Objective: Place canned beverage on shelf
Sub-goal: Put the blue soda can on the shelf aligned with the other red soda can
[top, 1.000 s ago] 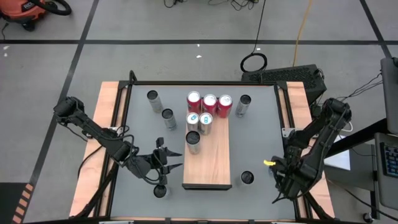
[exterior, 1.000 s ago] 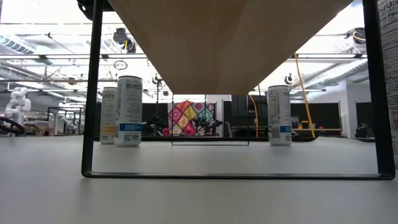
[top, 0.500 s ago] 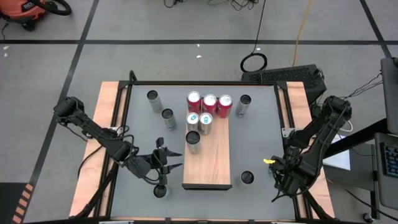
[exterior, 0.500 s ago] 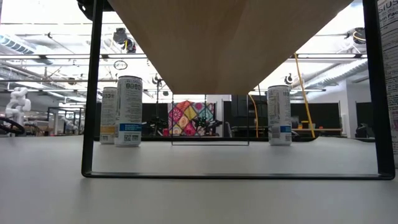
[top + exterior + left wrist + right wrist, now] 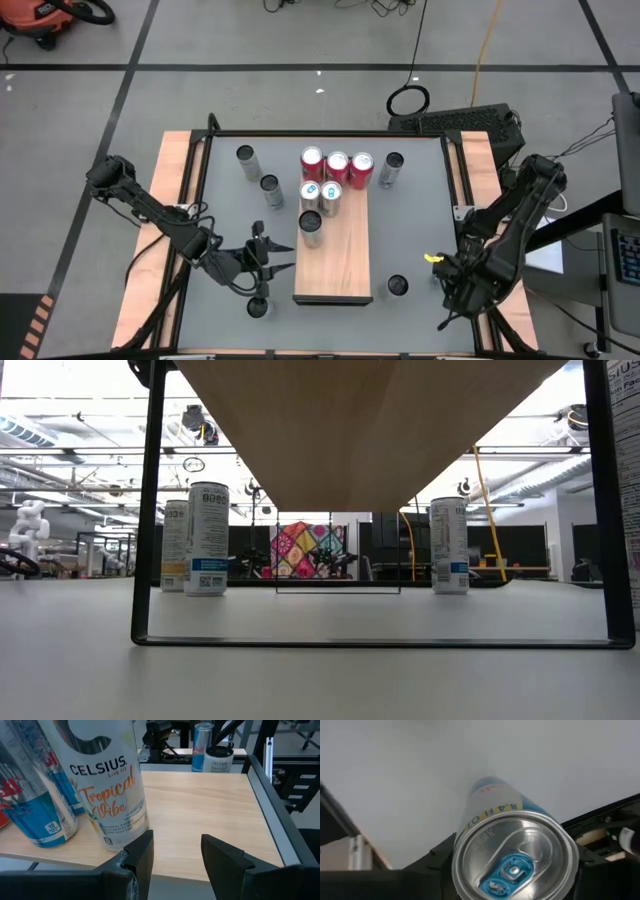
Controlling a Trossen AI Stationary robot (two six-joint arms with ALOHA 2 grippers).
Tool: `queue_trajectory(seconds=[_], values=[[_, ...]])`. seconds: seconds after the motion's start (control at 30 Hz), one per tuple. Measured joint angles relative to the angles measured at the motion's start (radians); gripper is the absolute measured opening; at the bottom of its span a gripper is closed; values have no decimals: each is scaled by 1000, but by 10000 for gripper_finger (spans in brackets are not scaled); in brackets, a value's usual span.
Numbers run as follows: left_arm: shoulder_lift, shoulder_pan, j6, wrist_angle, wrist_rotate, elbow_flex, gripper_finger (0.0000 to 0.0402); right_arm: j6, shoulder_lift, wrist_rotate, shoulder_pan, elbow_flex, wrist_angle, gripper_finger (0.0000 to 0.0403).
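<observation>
Shelf (image 5: pixel 335 255) holds six cans; five stand on table.

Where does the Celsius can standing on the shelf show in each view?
High view: Celsius can on the shelf, alone ahead of the other cans.
Low view: not in it; only the shelf's underside shows.
Left wrist view: close up, upright beside the blue cans.
Right wrist view: not in it.
Shared landmark: the shelf's wood board.

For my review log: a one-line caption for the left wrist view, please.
Left gripper, fingers apart and empty, faces the light-brown wood-grain shelf beside a tall white Celsius can.
</observation>
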Motion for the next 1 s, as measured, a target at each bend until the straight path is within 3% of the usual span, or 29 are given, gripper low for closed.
queue_trajectory(seconds=[0.37, 0.67, 0.83, 1.0], values=[[0, 0, 25, 91, 0, 0, 166, -92, 0, 8, -80, 333, -158, 194], [0, 0, 105, 206, 1, 0, 166, -272, 0, 75, -122, 515, -188, 195], [0, 0, 107, 234, 1, 1, 179, -393, 0, 221, -138, 614, -180, 196], [0, 0, 150, 290, 1, 1, 219, -576, 0, 423, -152, 638, -100, 196]])
